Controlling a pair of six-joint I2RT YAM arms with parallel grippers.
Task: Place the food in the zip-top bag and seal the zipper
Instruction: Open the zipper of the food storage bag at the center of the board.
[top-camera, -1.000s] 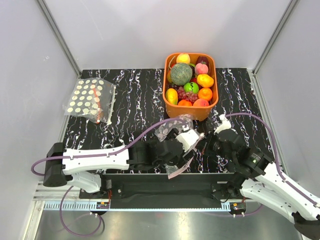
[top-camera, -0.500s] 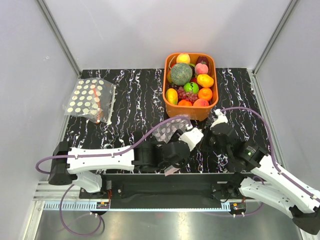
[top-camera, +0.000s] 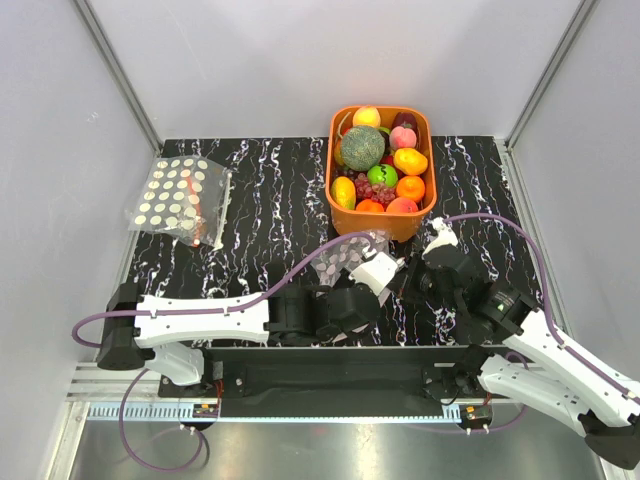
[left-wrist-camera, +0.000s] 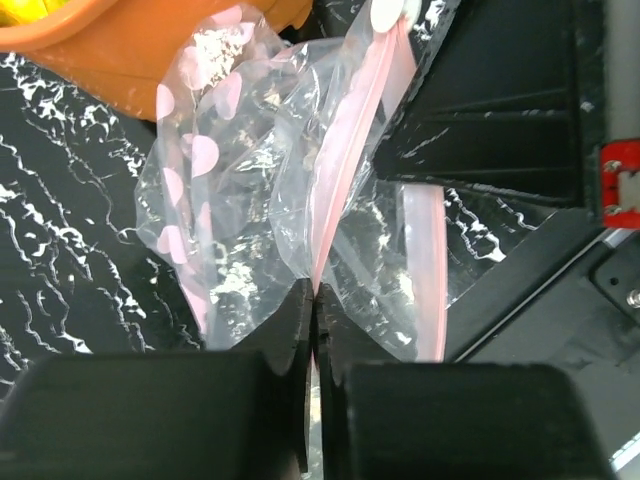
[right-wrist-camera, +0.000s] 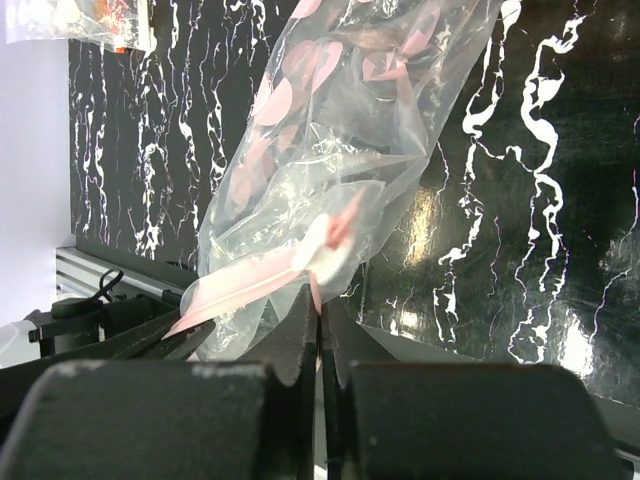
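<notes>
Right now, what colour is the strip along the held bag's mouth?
Pink; the zipper shows best in the left wrist view.

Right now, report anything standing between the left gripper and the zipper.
Nothing visible does. The left gripper is shut directly on the zipper of the zip-top bag; the right gripper pinches the same pink edge.

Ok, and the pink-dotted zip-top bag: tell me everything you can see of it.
The zip-top bag is thin, crinkly clear plastic printed with pale pink dots, with its pink zipper running along the mouth edge. It sits crumpled, not flat, over the black marbled table, just in front of the orange basket. The left gripper and the right gripper are each shut on the pink strip. It looks empty.
</notes>
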